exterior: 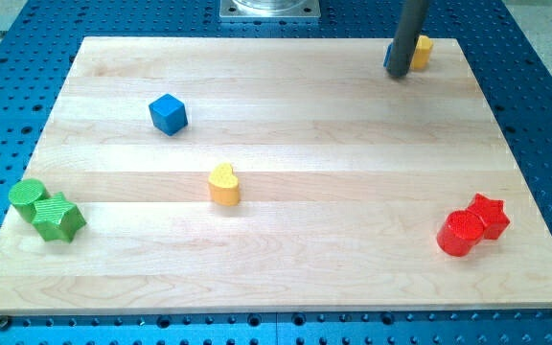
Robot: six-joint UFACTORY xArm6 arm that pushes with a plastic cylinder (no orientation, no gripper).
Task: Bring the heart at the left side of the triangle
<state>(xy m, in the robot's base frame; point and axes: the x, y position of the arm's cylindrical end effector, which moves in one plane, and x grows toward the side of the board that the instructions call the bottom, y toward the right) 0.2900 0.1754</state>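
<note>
A yellow heart [223, 184] lies left of the board's middle. My rod comes down at the view's top right, with my tip [400, 76] on the board near the top edge. A blue block [388, 59] is mostly hidden behind the rod, so its shape cannot be made out. A yellow block [422, 50] sits just right of the rod, also partly hidden. My tip is far to the upper right of the heart.
A blue cube [168, 113] sits at the upper left. A green cylinder [27, 196] and a green star [59, 218] touch at the left edge. A red cylinder [460, 234] and a red star [488, 215] touch at the lower right.
</note>
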